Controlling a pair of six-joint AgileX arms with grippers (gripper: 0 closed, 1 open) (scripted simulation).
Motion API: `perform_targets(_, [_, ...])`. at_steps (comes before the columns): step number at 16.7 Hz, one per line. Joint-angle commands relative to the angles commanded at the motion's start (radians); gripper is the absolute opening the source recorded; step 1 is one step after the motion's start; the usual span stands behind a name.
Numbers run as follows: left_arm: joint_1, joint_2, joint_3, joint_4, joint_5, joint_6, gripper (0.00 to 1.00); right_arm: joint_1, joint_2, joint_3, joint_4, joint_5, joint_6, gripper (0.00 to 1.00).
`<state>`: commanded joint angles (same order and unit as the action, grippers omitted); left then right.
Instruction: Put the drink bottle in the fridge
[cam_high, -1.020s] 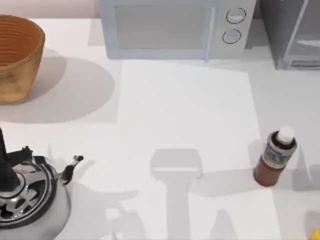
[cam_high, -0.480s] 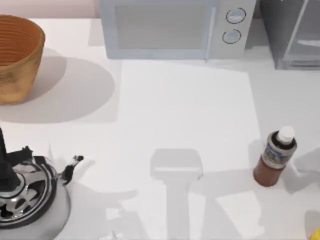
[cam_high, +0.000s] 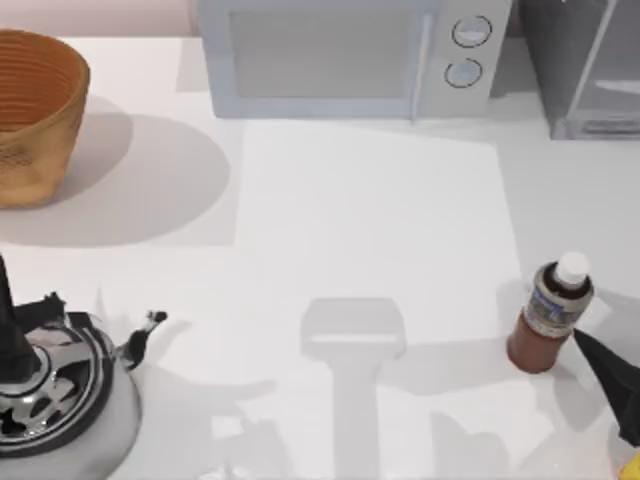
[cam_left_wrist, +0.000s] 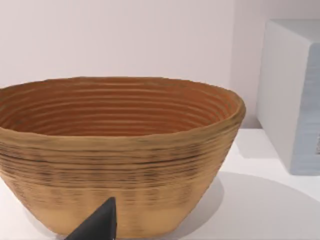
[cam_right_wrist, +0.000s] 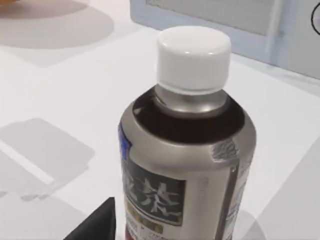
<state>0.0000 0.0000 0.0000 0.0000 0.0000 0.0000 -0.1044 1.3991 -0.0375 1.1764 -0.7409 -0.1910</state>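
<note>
One dark fingertip of the right gripper (cam_high: 612, 385) pokes in at the table's lower right edge in the top view, just beside the drink bottle (cam_high: 548, 316) on its right, not touching as far as I can see. Can't tell if its fingers are apart or together; just a single black wedge shows there, and another at the right wrist view's edge w/ the bottle close up in front of it.

Bottle stands upright on the white table (cam_high: 370, 220), right side, white cap (cam_right_wrist: 194, 52) on, grey label band round the middle, reddish-brown liquid below. Free-standing, nothing clamped on it.

Left gripper (cam_left_wrist: 97, 227): parked off by the wicker basket (cam_left_wrist: 117, 150) at the table's far left; one dark tip seen, state can't tell.

Further out: fridge (cam_high: 585, 65) sits at the far right corner, silvery grey, pale bar handle, well apart from the bottle. Pale microwave (cam_high: 340, 55) w/ two knobs next to it on the left. Shiny kettle (cam_high: 55, 385) near left. Something yellow (cam_high: 630, 468) at the lower right corner, too little visible to ID.

Step in hand, my read: approach for the grasp, right arm closing in on the bottle. Next move needs fingers either side of the body at label height, squeeze, lift straight so it doesn't tip. Whether the fridge door is open I can't make out; may need opening before the bottle goes in
</note>
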Motion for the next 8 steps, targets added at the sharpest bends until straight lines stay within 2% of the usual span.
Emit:
perform_targets(4, [0.0,0.0,0.0,0.0,0.0,0.0,1.0,-0.006,0.17,-0.009,0.155,-0.094,-0.016,1.0])
perform_targets(8, [0.0,0.0,0.0,0.0,0.0,0.0,1.0,-0.008,0.194,-0.011,0.174,-0.112,-0.022,1.0])
